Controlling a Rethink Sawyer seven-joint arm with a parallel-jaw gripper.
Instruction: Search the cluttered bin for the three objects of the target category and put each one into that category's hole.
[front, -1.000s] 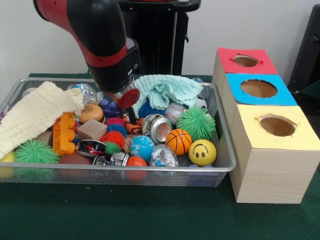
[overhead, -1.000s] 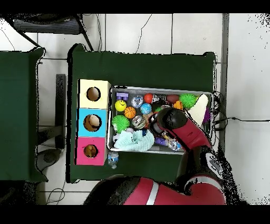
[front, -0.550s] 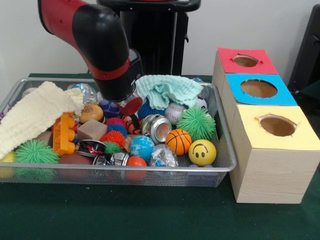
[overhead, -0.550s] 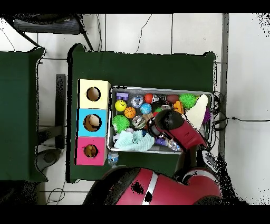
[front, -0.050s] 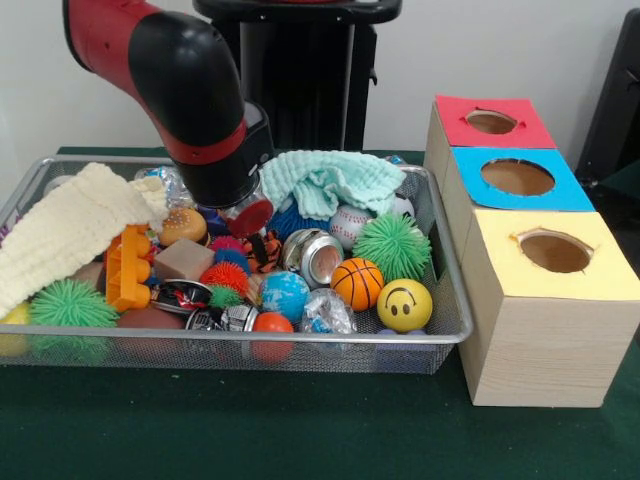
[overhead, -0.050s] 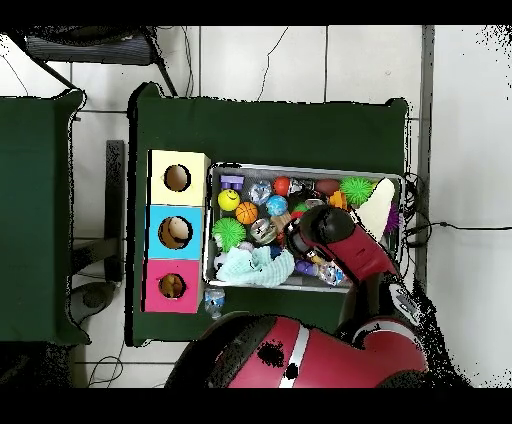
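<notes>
Front view, I see the gripper (front, -0.050s: 250, 215) lowered into the wire bin (front, -0.050s: 452, 300) near its far edge, beside the mint cloth (front, -0.050s: 325, 178), jaw state indeterminate.

From my station I see a plain pale wall (front, -0.050s: 520, 50) behind the work area. The table is covered in dark green cloth (front, -0.050s: 300, 430). From above, the floor (overhead, -0.050s: 270, 60) is light tile with dark seams, and thin cables (overhead, -0.050s: 455, 226) trail across it. A second green-covered table (overhead, -0.050s: 30, 210) stands off to one side, apart from the main one. A dark object (front, -0.050s: 615, 110) sits at the front view's edge; I cannot tell what it is.
</notes>
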